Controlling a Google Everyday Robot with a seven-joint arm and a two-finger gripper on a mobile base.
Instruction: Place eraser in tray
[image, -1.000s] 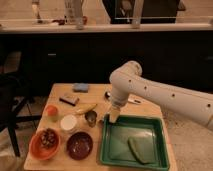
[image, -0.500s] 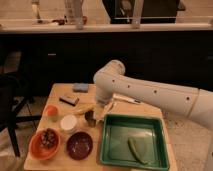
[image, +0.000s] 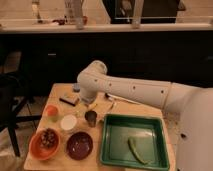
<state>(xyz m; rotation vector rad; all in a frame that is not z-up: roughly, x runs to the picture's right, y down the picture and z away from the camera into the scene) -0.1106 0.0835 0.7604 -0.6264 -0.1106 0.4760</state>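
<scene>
One tray, one eraser, two bowls and three cups were counted, with one gripper mid-table, just beyond the cups.

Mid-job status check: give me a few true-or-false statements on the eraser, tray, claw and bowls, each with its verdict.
1. The eraser lies on the table, outside the tray. True.
2. The tray holds nothing. False: a long green thing lies in it.
3. The claw hangs over the tray. False: it is left of the tray, over the table between the eraser and the dark cup.
4. The orange bowl has something brownish in it. True.
5. The maroon bowl sits right of the tray. False: it sits left of it.
</scene>
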